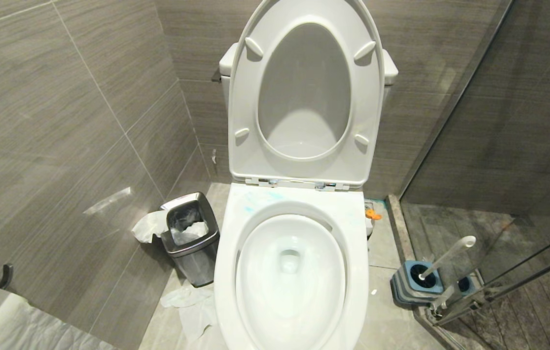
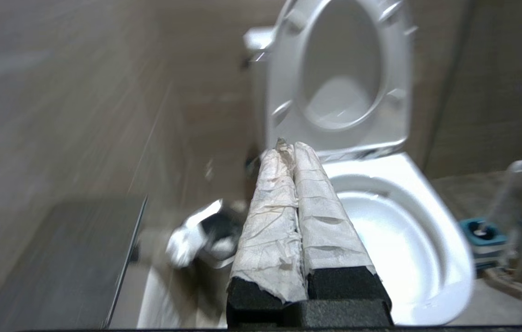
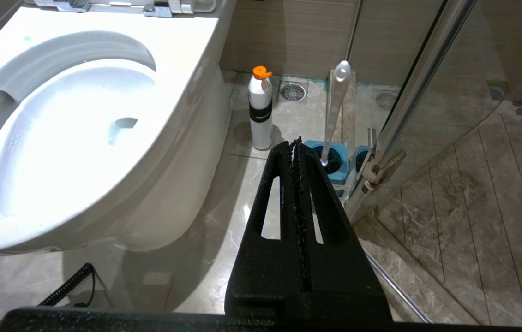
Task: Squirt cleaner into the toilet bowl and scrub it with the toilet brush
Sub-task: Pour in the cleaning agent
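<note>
The toilet bowl (image 1: 290, 272) is standing open with its seat and lid (image 1: 304, 92) tipped up against the tank, and pale blue smears of cleaner (image 1: 260, 199) are showing on the back of its broad rim. The toilet brush (image 3: 337, 110) is leaning in its blue-and-grey holder (image 1: 413, 284) on the floor beside the glass shower door (image 3: 417, 92), near the bowl on the robot's right; a white bottle with an orange cap (image 3: 261, 110) is standing between the bowl's base and the holder. The left gripper (image 2: 288, 147), its fingers wrapped in white tissue and pressed together on nothing, is hanging in front of the bowl on the bin's side. The right gripper (image 3: 297, 143) is sitting low over the floor, pointing towards the brush, its black fingers likewise closed and empty. The brush looks light and stiff, with a smooth, slim plastic handle that may slip or swivel in a pinch, so a hold on the upper handle just below the flattened end seems best. The bottle looks light, possibly squeezable, and easy to tip. The glossy ceramic and polished marble floor (image 3: 224, 240) are likely slippery when wet. The room is tight: grey tiled walls, a steel-rimmed bin (image 1: 191, 238) with tissue spilling beside it, glass close on the right.
</note>
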Tool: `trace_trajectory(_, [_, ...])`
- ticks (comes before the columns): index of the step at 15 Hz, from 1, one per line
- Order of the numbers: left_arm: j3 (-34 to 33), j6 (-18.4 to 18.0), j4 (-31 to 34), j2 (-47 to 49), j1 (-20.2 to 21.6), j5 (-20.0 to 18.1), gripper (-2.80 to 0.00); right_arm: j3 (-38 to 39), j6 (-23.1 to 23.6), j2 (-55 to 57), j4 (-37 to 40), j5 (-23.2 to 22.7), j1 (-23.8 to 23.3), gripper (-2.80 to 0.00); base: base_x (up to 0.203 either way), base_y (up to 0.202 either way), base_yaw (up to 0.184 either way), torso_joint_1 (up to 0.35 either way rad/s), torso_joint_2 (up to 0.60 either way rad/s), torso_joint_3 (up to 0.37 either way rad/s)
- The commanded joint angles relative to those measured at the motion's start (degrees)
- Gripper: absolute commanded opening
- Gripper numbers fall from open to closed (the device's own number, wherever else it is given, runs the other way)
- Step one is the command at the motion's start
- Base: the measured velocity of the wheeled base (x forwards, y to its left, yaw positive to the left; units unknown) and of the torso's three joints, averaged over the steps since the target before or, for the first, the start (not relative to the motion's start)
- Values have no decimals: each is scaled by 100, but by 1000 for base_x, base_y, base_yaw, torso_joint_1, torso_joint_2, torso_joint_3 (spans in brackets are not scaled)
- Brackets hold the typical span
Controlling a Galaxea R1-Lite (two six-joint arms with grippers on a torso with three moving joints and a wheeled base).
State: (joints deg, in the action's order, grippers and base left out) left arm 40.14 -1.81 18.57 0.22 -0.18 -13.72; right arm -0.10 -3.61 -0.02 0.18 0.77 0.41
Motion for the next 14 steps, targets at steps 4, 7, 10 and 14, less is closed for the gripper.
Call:
trace_trajectory(4, [-1995,40,-1022,-10,1,1007,-280,1,-8,2,-1,2,-6,-280,0,0,0,0,0,0])
trace_trajectory(7, [-3027,-25,-2023,-11,1,1168,-280,1,0,2,-1,2,2,-280,0,0,0,0,0,0])
trace_trajectory(10, [-3882,-154,-3194,-10,1,1156,-280,1,0,2,-1,2,2,-280,0,0,0,0,0,0])
trace_trajectory(14, [-4023,-146,-3172,-13,1,1115,-280,1,0,2,-1,-2,2,-280,0,0,0,0,0,0])
